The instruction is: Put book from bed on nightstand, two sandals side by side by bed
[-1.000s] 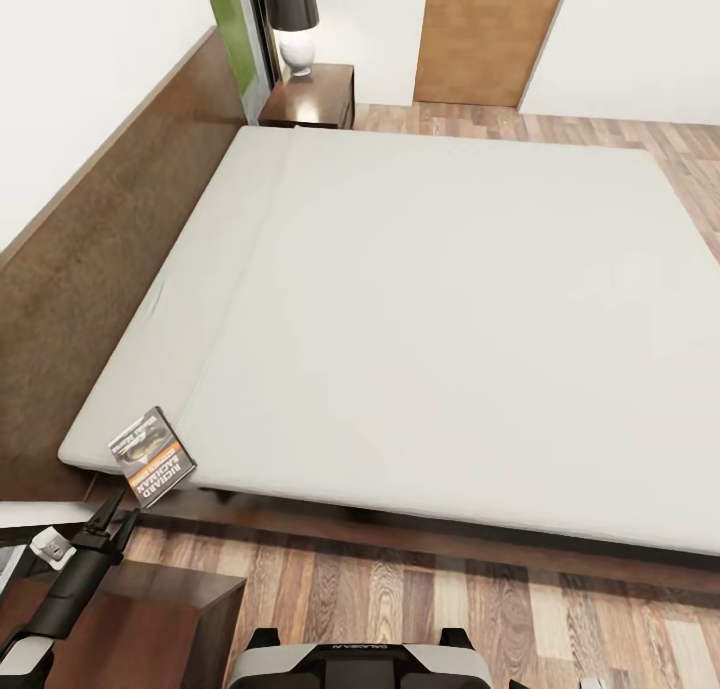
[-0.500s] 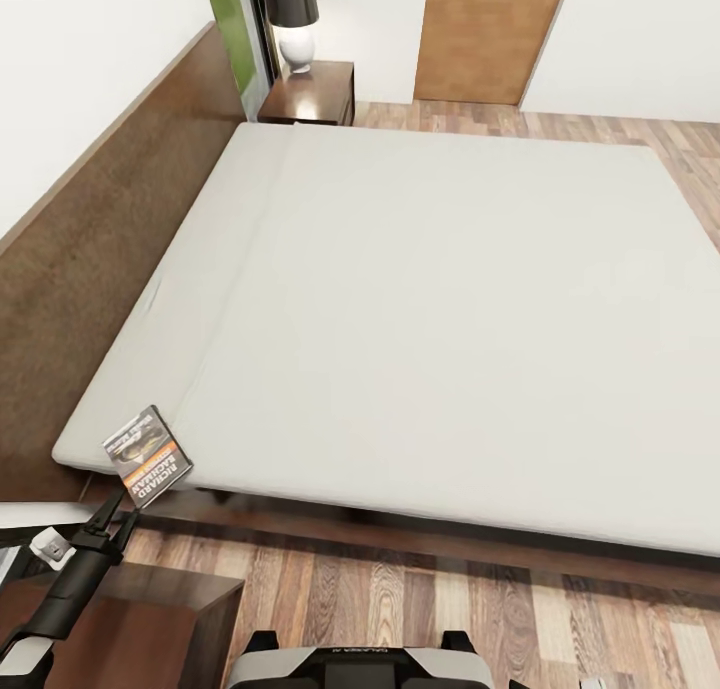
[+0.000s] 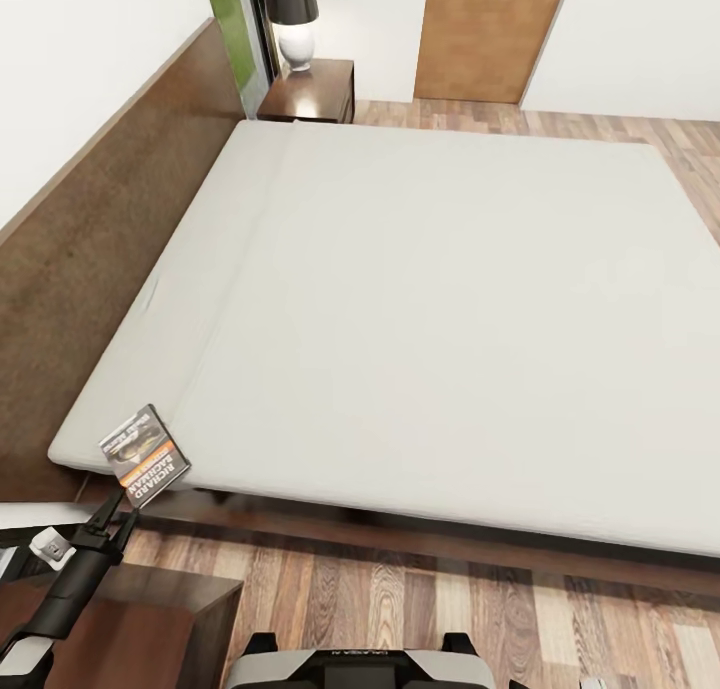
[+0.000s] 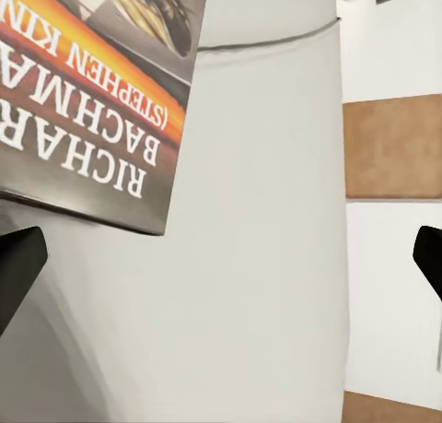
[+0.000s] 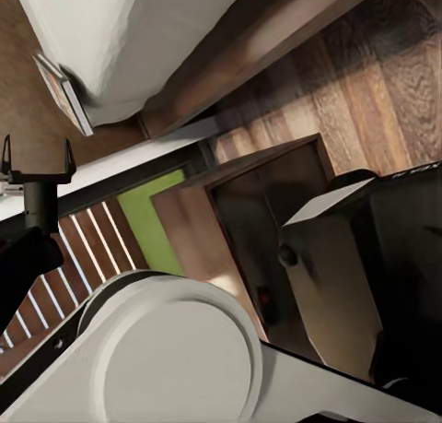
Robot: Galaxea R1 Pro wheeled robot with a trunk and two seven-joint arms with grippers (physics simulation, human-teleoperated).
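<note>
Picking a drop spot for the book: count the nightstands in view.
2: one nightstand at the bed's far corner under a lamp; one nearest the robot, beside the left hand.

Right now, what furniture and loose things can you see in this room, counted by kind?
Beds: 1, the bed
Books: 1, the book on the bed's near corner
Nightstands: 2, the far nightstand and the near nightstand
Lamps: 1, the lamp
Total: 5

The bed (image 3: 430,319) runs off the head view's right edge. In the left wrist view the book (image 4: 92,82) is cut by the frame's edges. The lamp (image 3: 292,9) on the far nightstand (image 3: 318,91) loses its upper shade.
</note>
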